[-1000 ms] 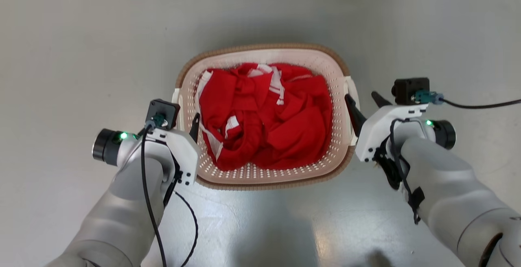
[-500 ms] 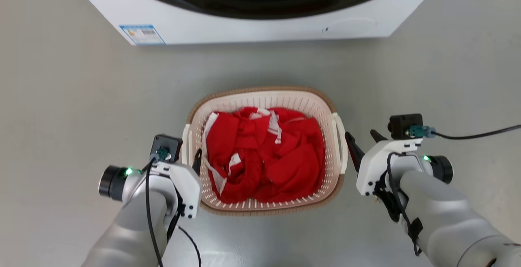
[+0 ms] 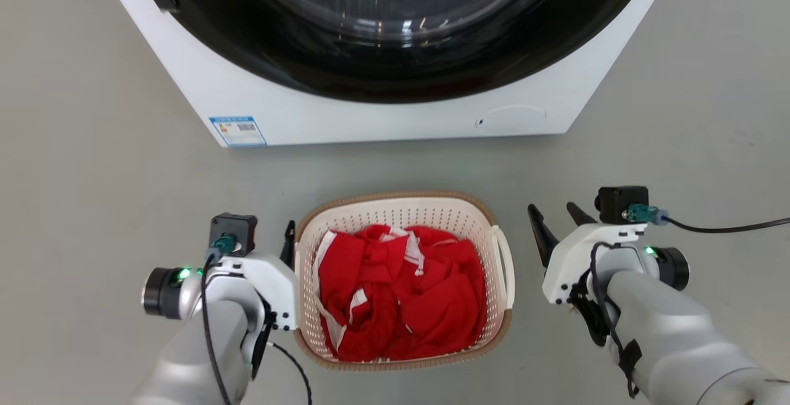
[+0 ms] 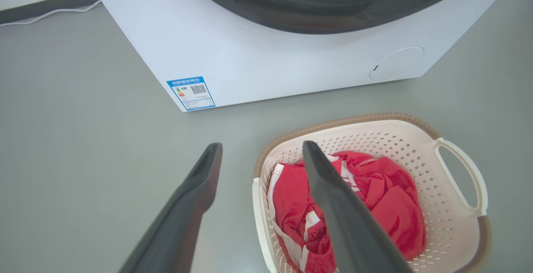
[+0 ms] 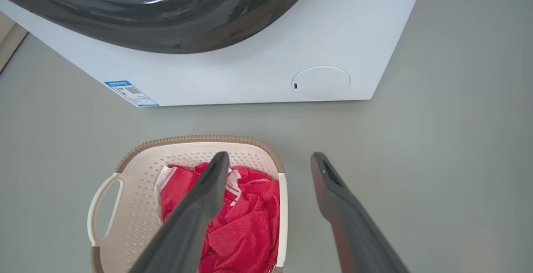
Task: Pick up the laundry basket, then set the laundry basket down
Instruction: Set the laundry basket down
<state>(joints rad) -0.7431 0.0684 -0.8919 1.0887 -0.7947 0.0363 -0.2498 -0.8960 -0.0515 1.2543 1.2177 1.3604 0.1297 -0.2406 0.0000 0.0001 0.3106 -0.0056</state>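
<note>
- The cream-white perforated plastic laundry basket [image 3: 395, 212] with a brown woven-look rim stands upright on the grey floor [image 3: 92, 176], in front of the white front-loading washing machine [image 3: 370, 115].
- Its long axis runs side to side, one white handle towards each gripper.
- It holds a crumpled red garment [image 3: 401, 294] with white trim.
- A blue-edged sticker [image 3: 237, 131] with a QR code sits at the machine's lower corner; its print is too small to read.
- The left gripper [image 4: 262, 145] is spread wide, just beside the left handle.
- The right gripper [image 3: 551, 207] is spread wide, near the right handle [image 3: 507, 263] but apart from it.
</note>
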